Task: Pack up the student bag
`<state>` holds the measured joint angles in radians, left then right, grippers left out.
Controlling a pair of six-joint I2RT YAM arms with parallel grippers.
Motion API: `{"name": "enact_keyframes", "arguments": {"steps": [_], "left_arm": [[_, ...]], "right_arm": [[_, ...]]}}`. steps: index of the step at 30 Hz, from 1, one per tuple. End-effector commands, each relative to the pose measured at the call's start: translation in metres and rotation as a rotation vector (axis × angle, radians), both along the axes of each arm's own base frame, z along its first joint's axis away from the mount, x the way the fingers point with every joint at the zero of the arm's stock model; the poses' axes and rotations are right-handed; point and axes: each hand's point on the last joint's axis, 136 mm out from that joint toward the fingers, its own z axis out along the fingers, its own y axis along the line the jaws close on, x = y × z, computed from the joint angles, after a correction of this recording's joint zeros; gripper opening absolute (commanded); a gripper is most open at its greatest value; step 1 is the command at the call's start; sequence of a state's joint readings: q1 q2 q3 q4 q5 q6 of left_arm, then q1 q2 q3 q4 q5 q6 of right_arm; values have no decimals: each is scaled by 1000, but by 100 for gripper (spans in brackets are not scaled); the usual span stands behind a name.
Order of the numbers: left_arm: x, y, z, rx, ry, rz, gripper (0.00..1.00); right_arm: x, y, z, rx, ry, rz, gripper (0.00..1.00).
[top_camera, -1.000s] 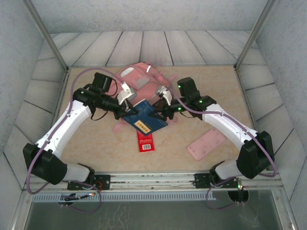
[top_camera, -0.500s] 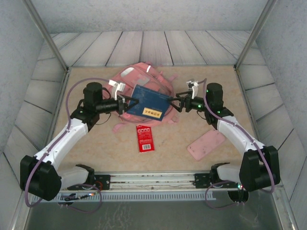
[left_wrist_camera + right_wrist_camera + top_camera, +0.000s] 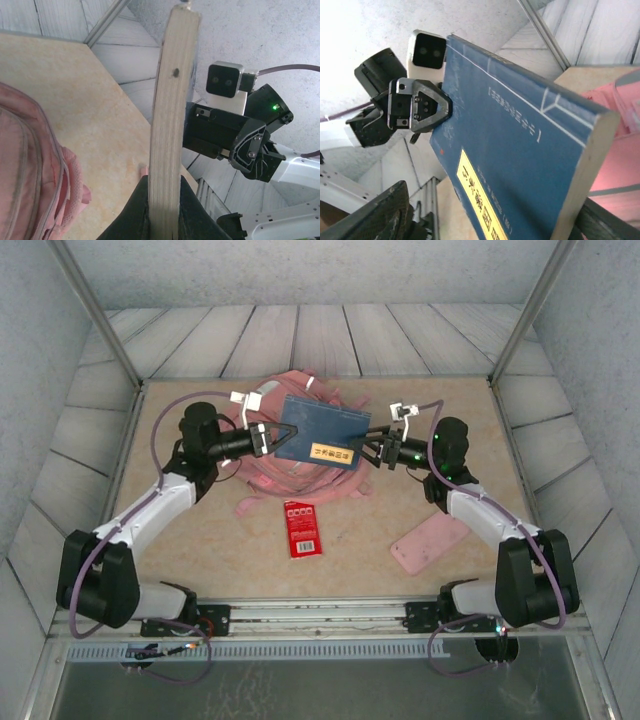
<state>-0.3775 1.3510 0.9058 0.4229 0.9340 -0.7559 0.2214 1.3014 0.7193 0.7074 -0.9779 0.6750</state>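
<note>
Two arms are on one book, and you have them nearly mirrored. Your left arm (image 3: 140,518) climbs from its base at the near left, bends at the elbow beside the bag, and turns its wrist to point rightward. Your right arm (image 3: 490,515) does the same from the near right, wrist pointing leftward.

What is each pincer doing?

Your left pincer (image 3: 268,437) is clamped on the left end of the blue book (image 3: 322,440). From its wrist camera you see the cream page edge standing between the two black fingers (image 3: 192,212), pressed from both sides. Your right pincer (image 3: 372,452) is spread around the opposite end. One finger (image 3: 385,212) stands clear of the cover with a gap showing, and I cannot tell whether the other touches the page edge.

Where is the student bag?

The student bag (image 3: 285,472) lies on the surface (image 3: 480,420) toward the far middle. In the overhead view it is directly beneath the book, with its pink fabric showing around the cover. The book is held up between your pincers, slightly tilted, with its yellow label toward the right pincer.

Anything else down there?

A red booklet (image 3: 302,528) lies flat just nearer you than the bag. A flat pink case (image 3: 430,543) lies to the right of it, close to your right arm.
</note>
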Motion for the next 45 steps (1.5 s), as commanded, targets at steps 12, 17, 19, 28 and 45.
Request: {"name": "enact_keyframes", "arguments": {"steps": [12,17,19,28,45], "left_arm": [[5,-7,23,-53,-84,-58,0],[23,6,-25,232,-57,81,17],[23,8,-33,285,-66,96,31],[36,2,-78,585,-124,158,39],[43,-115,-180,804,-74,-135,43]], "right_arm": [[-13,6,14,55,-18,101,13],[4,-12,9,33,0,-51,0],[12,-27,6,13,10,-138,0],[37,-98,-21,-283,108,-564,0],[5,-184,-29,-633,173,-971,0]]}}
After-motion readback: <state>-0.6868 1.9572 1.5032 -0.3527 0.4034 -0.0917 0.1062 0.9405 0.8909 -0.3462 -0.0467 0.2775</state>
